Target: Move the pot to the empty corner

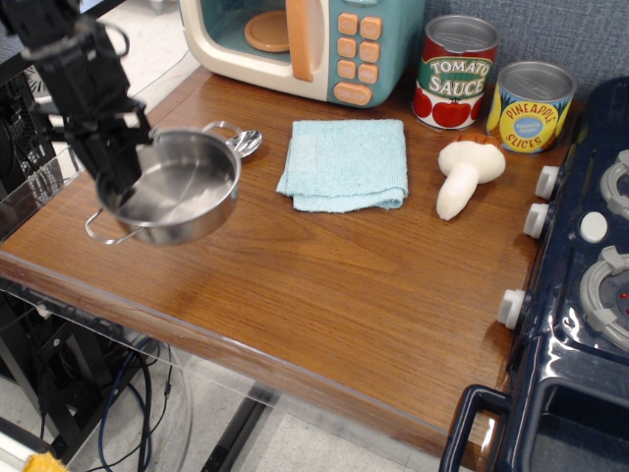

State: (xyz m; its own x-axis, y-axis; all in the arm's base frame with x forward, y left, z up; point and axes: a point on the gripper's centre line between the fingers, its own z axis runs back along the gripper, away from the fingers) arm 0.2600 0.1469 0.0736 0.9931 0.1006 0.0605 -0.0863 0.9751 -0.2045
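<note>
Pot (182,187) gripped by fingers (116,177), spoon (244,143) mostly hidden

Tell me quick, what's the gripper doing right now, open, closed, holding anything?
Gripper: closed on the rim of the pot, holding it lifted and tilted above the table.

I see bright, even light from above; soft glare streaks the worktop (324,295) near the stove (580,295), whose glossy front reflects it. Motion blurs the gripper and pot.
</note>
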